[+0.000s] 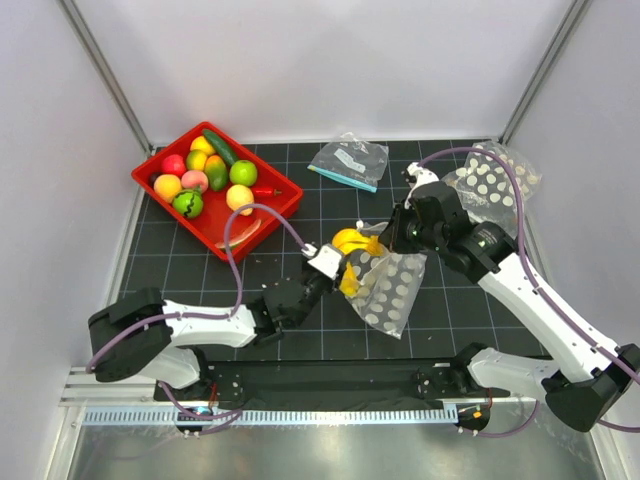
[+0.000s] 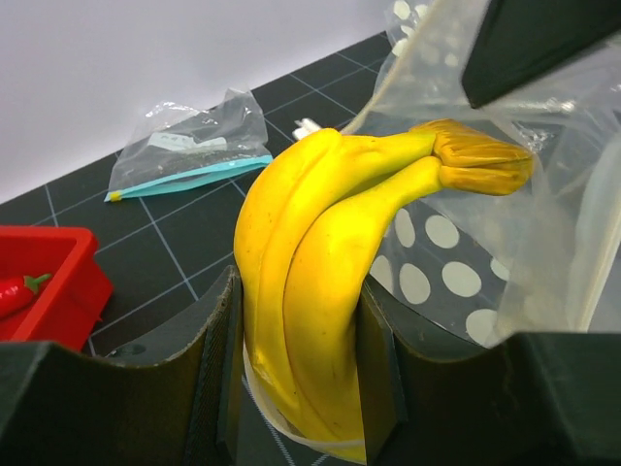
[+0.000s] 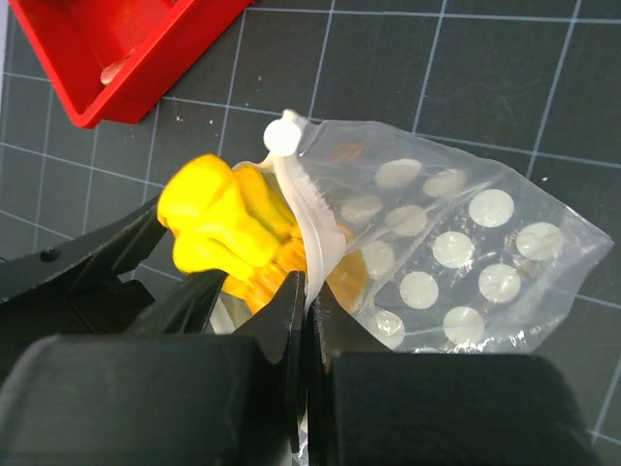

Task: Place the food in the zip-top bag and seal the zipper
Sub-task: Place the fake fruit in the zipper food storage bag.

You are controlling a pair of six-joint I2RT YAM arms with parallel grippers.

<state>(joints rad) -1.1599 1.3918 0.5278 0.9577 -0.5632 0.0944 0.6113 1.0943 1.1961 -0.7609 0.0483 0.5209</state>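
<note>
Far left: red tray (image 1: 178, 220) on the table (image 1: 440, 330), holding most of the food (image 1: 195, 181), round fruits and a long green piece. None of it is bagged.

Centre: left claw (image 2: 301, 320) grasping a bunch of bananas (image 2: 320, 272) across the middle, stem end aimed at the mouth of the dotted bag (image 1: 392, 285). The stem sits at the opening, perhaps just inside. The bulk of the bunch is outside.

Right of that: right claw (image 3: 309, 291) clenched on the bag's rim, pinching the zipper (image 3: 309, 238) strip and holding the mouth up off the table.

Judgement: the step in hand is loading the first piece. The next move calls for driving the bananas deeper along the bag before release, with the rim held up. The film is floppy and may fold over the stem.

Behind, apart: teal-strip bag (image 1: 350, 162). Far right: a second dotted bag (image 1: 495, 180), partly under the right arm's cable.

Hard to make out:
- How wide the mouth gapes.
- The lower lip, which is hidden behind the bananas.
- The near part of the bag, cut off by the claw in the right wrist view.
- Whether the bag is otherwise empty, though it looks so.
</note>
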